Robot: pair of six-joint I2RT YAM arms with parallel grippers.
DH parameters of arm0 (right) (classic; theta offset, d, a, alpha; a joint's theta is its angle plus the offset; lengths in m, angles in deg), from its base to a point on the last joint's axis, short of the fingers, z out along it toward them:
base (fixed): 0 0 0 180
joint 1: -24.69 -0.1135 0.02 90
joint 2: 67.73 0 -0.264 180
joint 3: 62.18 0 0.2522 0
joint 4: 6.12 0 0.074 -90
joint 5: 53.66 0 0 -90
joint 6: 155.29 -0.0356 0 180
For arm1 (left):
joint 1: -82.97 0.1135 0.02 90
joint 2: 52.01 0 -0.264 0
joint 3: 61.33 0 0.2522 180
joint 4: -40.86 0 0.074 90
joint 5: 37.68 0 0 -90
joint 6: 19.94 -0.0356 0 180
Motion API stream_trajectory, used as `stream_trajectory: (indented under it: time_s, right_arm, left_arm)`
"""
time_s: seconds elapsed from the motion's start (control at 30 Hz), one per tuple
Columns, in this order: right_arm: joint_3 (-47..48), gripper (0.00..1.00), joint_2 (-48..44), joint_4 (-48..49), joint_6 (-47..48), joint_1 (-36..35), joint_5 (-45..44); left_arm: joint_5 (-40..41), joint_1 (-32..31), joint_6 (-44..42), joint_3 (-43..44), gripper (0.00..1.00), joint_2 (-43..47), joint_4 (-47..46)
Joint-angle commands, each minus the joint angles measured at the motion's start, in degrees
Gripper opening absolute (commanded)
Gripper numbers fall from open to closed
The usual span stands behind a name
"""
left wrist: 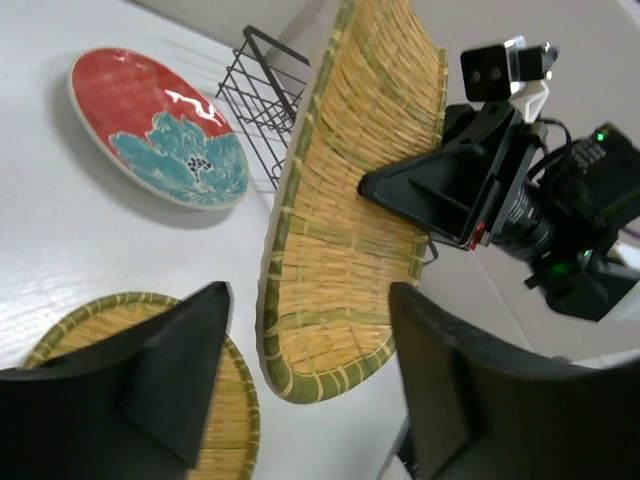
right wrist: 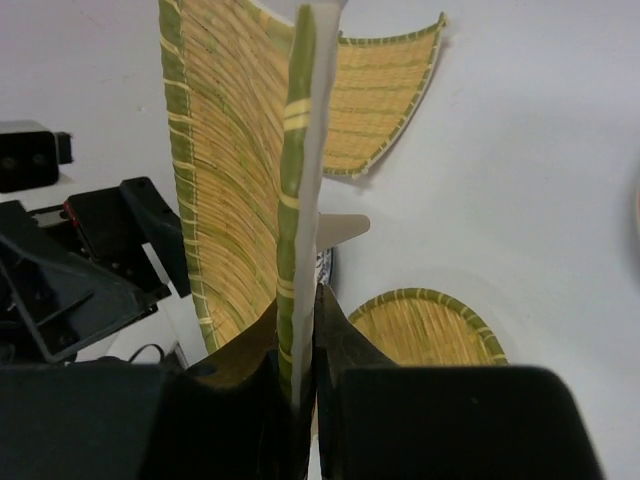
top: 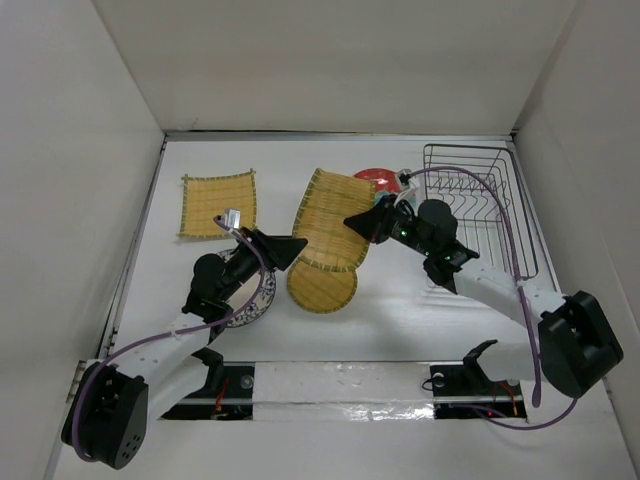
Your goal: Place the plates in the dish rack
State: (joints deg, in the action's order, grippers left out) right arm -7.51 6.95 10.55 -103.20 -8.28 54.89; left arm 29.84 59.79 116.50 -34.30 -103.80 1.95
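My right gripper is shut on the rim of the fan-shaped yellow woven plate and holds it tilted on edge above the table; its grip shows in the right wrist view. My left gripper is open and empty, its jaws standing either side of the fan plate's narrow end without touching. The round yellow plate lies flat below. The square yellow plate lies at the back left. The red plate with a teal flower lies beside the black wire dish rack. The blue-white plate is mostly hidden under my left arm.
White walls enclose the table on the left, back and right. The rack stands in the back right corner and holds no plates. The purple cables of both arms loop over the table, the right one across the rack.
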Motion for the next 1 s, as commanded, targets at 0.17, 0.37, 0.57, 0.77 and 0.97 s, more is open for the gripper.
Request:
stream_trajectory:
  time_s: [0.17,0.37,0.57,0.77,0.97]
  right_arm:
    - [8.4,0.0,-12.1,-7.9,7.2,7.3,-12.9]
    - [10.0,0.0,-18.9,-12.7,13.4,14.9,-31.4]
    - [4.3,0.0,-21.5,-1.7,19.5,25.6,-44.1]
    - [8.1,0.0,-12.6,2.4,18.6,39.1,-41.9]
    - [15.4,0.0,-4.8,1.5,20.1,50.2,-39.7]
  left_arm:
    - [0.1,-0.3,-7.2,2.5,0.73,5.2,-4.2]
    - [1.0,-0.3,-9.4,0.2,0.67,5.8,-4.8]
    - [-5.2,-6.8,-12.0,2.4,0.59,1.4,-8.5]
    - [2.3,-16.9,-22.1,5.7,0.61,4.9,1.3]
    - [1.9,-16.9,-21.8,6.1,0.61,4.1,2.0]
